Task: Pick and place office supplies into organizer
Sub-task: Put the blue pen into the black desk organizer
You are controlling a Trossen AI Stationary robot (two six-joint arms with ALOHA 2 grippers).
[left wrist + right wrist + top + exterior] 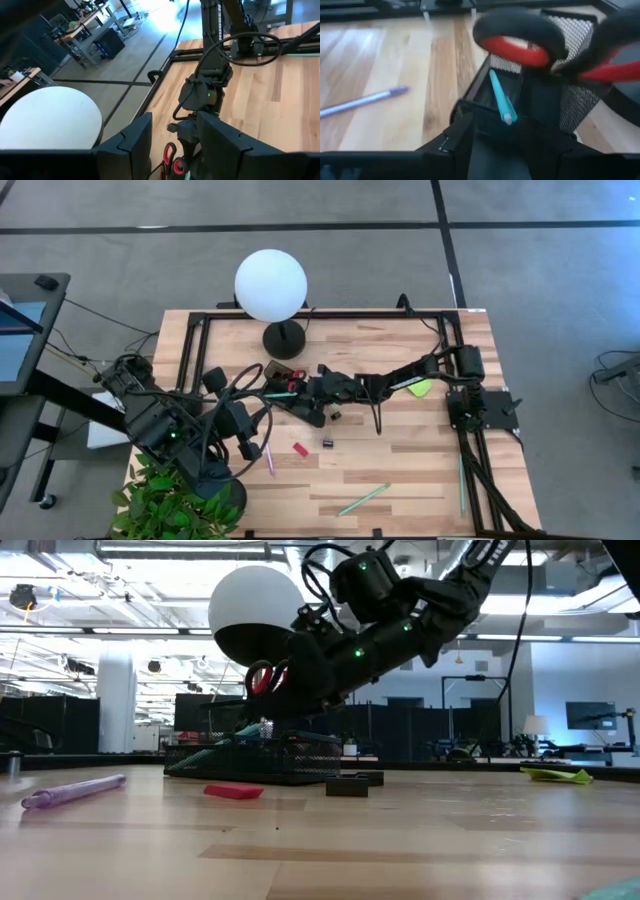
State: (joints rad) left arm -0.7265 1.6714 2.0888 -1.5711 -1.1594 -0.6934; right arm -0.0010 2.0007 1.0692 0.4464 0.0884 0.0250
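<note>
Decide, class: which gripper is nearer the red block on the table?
Left. The left gripper hangs just beside the red block, with the purple pen between them. The right gripper is farther off, over the organizer.

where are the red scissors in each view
high view: scissors in the organizer, just below the lamp base.
low view: red handles upright, under the white globe.
left wrist view: handles at the bottom edge.
right wrist view: handles fill the top.
Shared landmark: the white globe.
</note>
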